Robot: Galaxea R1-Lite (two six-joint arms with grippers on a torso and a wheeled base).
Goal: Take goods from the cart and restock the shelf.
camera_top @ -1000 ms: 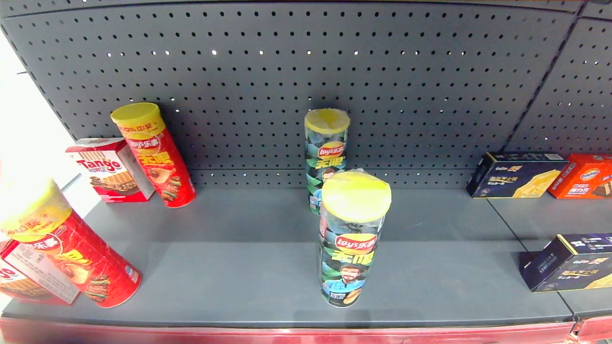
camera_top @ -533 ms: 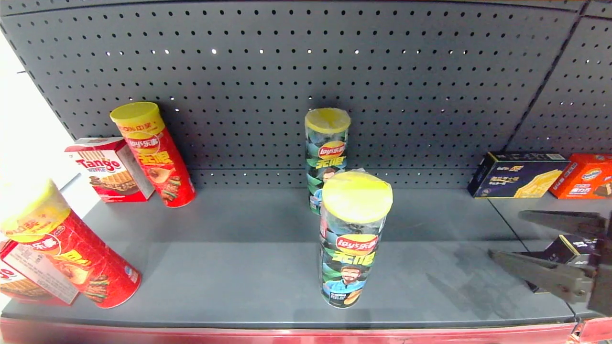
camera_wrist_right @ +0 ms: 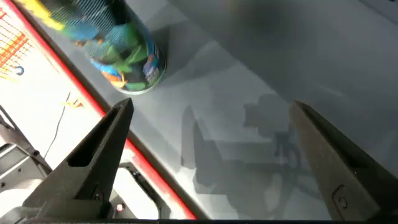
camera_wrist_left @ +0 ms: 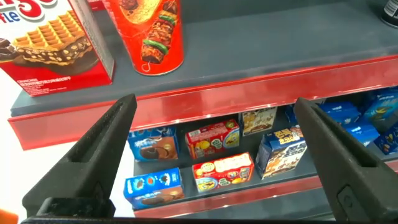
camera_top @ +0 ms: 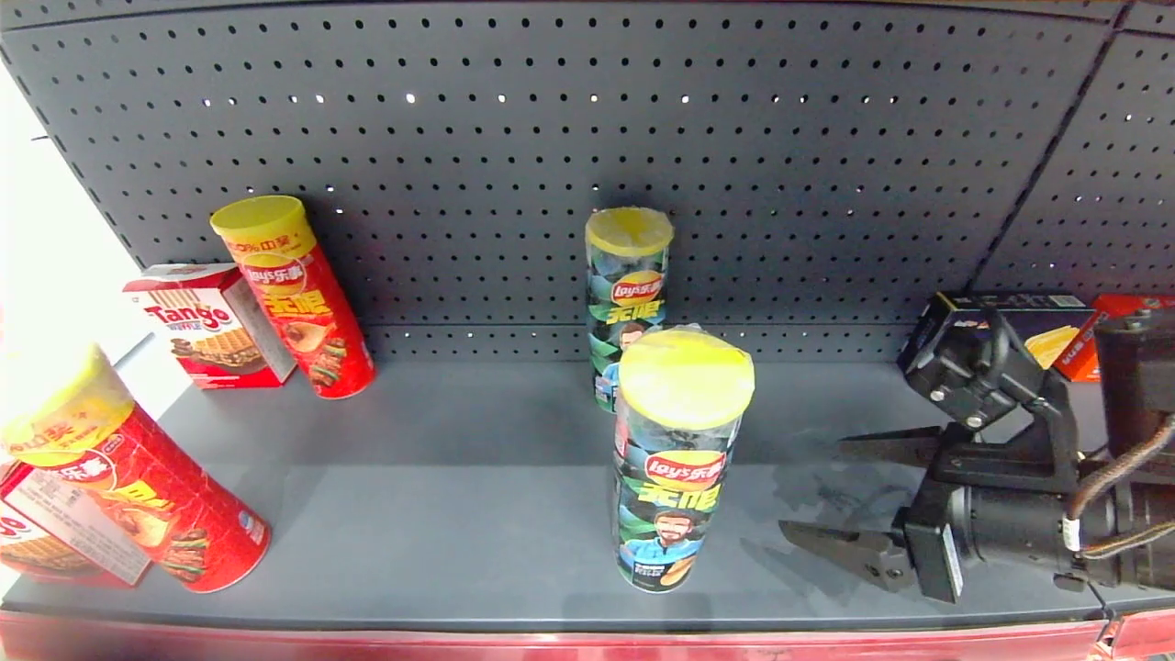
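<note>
Two green chip cans with yellow lids stand upright mid-shelf, one at the front (camera_top: 679, 459) and one by the back panel (camera_top: 628, 294). The front one also appears in the right wrist view as a green can (camera_wrist_right: 124, 56). My right gripper (camera_top: 831, 496) hangs open and empty low over the grey shelf (camera_top: 459, 496), to the right of the front can and apart from it; its own view shows it as the right gripper (camera_wrist_right: 211, 107). My left gripper (camera_wrist_left: 214, 106) is open and empty, below and in front of the shelf's red front edge (camera_wrist_left: 205, 93), near a red can (camera_wrist_left: 149, 31).
Two red chip cans (camera_top: 294, 294) (camera_top: 138, 477) and waffle boxes (camera_top: 209, 323) (camera_top: 55, 532) stand at the left. A dark blue box (camera_top: 955, 317) and an orange box (camera_top: 1069, 363) lie behind the right arm. Pegboard (camera_top: 551, 138) closes the back. Lower shelves (camera_wrist_left: 217, 155) hold several packets.
My right arm has come in from the right and moved left over the shelf toward the front green can, now covering the boxes at the right. The cans have not moved.
</note>
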